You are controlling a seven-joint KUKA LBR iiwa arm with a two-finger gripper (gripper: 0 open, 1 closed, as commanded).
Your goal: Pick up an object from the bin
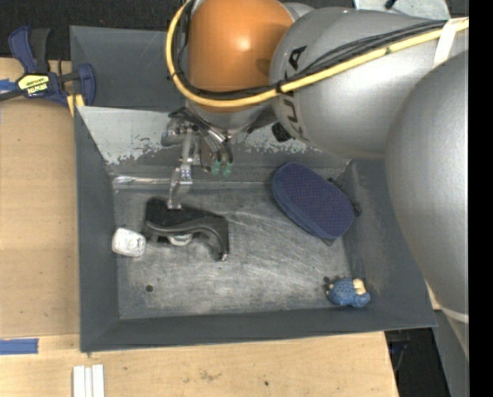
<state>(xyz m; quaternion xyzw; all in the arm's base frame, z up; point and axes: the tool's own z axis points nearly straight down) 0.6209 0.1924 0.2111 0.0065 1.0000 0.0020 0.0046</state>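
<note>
Grey metal bin (255, 281) with a scratched floor and sloping walls; four loose things lie on it, well apart except for two at the left.

The gripper (180, 190) hangs below the orange wrist cover near the back left of the floor. Its tip stands directly above the left end of a black curved piece (190, 226), the nearest thing; whether they touch cannot be told. Whether the claw is released or clenched cannot be told either, and nothing is seen held.

A small white lump (128, 242) lies just beside the black piece's left end. A dark blue oval pouch (313, 202) lies at the right rear. A small blue and yellow toy (347, 292) sits in the front right corner.
</note>
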